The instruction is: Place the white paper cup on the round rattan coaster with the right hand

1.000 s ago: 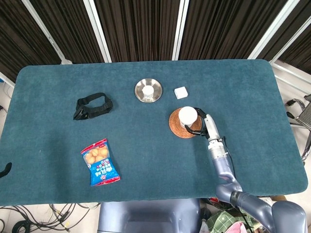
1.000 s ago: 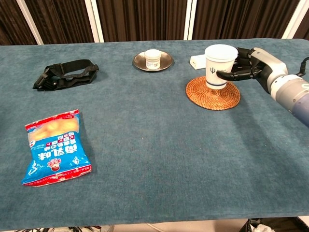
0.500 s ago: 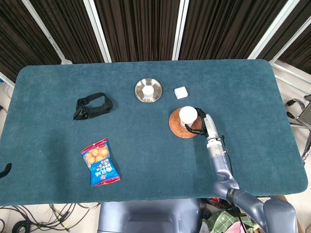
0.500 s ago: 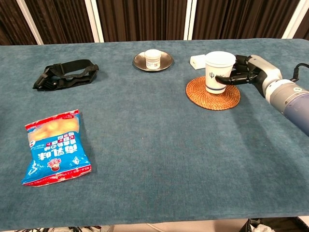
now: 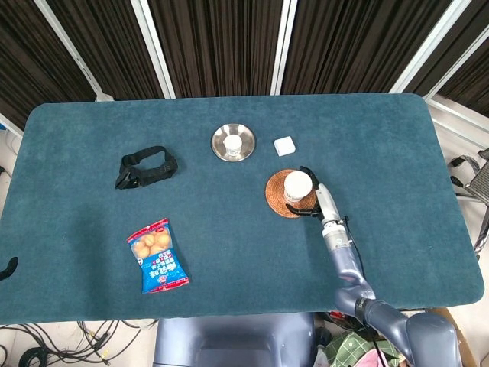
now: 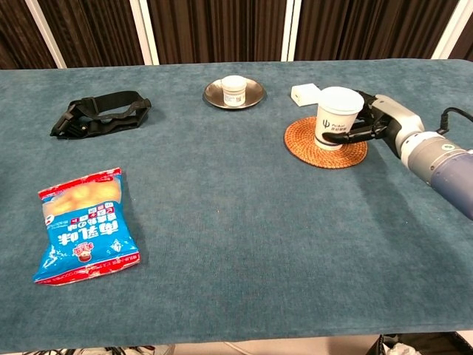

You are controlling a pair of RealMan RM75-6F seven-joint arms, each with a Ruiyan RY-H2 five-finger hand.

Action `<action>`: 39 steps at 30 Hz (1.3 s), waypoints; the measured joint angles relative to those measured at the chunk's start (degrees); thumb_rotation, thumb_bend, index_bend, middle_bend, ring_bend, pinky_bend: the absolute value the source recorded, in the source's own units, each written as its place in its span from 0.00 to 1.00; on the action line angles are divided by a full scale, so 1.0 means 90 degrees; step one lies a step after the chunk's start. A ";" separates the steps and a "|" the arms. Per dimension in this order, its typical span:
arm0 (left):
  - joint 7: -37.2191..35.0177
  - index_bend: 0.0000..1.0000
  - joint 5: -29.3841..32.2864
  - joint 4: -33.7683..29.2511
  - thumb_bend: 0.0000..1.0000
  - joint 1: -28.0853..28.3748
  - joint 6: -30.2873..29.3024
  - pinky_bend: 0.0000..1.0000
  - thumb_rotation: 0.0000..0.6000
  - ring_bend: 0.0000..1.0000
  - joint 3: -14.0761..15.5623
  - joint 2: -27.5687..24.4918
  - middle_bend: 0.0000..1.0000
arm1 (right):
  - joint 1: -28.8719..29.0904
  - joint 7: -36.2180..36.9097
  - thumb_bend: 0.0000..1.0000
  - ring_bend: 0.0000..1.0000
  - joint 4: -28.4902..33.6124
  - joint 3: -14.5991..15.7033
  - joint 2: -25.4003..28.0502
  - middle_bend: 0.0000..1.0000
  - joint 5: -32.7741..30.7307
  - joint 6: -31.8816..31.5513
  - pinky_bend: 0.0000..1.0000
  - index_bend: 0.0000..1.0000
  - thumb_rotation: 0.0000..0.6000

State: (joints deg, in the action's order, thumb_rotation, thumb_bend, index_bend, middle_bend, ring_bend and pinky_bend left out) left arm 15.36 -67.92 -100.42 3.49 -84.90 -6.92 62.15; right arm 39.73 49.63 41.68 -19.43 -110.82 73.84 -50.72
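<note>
— Right hand (image 6: pixel 369 122) first: where do we have it against the white paper cup (image 6: pixel 336 117)?

— We see it on the cup's right side in the chest view, dark fingers (image 6: pixel 346 134) spread around the lower wall, so it no longer holds the cup. The head view agrees: the right hand (image 5: pixel 312 200) sits just right of and below the white paper cup (image 5: pixel 296 185).

— And the cup itself?

— Upright, long axis vertical, mouth up, standing over the round rattan coaster (image 6: pixel 326 142). From above it lies a little toward the right part of the round rattan coaster (image 5: pixel 290 194), yet inside the rim.

— Is the base actually down on the weave?

— It looks so to us, though the fingers hide part of the bottom edge, so we cannot be sure.

— What does the coming move turn on, then?

— We judge it is the retreat: the cup lies to the hand's left, so the spread fingers must draw back to the right without tipping it.

— The left hand?

— We see just its dark fingertip at the left edge of the head view.
</note>
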 measured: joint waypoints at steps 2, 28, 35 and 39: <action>0.0003 0.00 0.0003 -0.0002 0.26 0.0002 0.0001 0.00 1.00 0.00 -0.0001 0.0001 0.03 | -0.0008 0.0012 0.03 0.00 0.0007 0.0096 0.0058 0.00 0.0110 -0.0018 0.11 0.00 1.00; 0.0077 0.00 -0.0026 -0.0051 0.26 -0.0017 -0.0064 0.00 1.00 0.00 0.0027 0.0034 0.03 | -0.1711 -0.0819 0.03 0.03 0.2839 0.0820 0.3600 0.03 0.0914 -0.2159 0.11 0.00 1.00; 0.0025 0.00 -0.0054 -0.0066 0.26 -0.0038 -0.0121 0.00 1.00 0.00 0.0013 0.0033 0.03 | -0.2584 -0.2600 0.02 0.03 0.4060 0.1110 0.4330 0.03 0.0978 -0.3190 0.11 0.01 1.00; -0.0022 0.00 -0.0116 -0.0066 0.26 -0.0055 -0.0148 0.00 1.00 0.00 0.0025 0.0021 0.03 | -0.3178 -0.3858 0.02 0.03 0.4714 0.1419 0.4408 0.03 0.1085 -0.3971 0.11 0.02 1.00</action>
State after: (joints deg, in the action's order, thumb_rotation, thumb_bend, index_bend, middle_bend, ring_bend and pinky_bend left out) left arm 15.15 -68.97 -101.01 2.99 -86.24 -6.69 62.34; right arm 11.13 14.91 84.11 -6.67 -71.15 83.60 -86.46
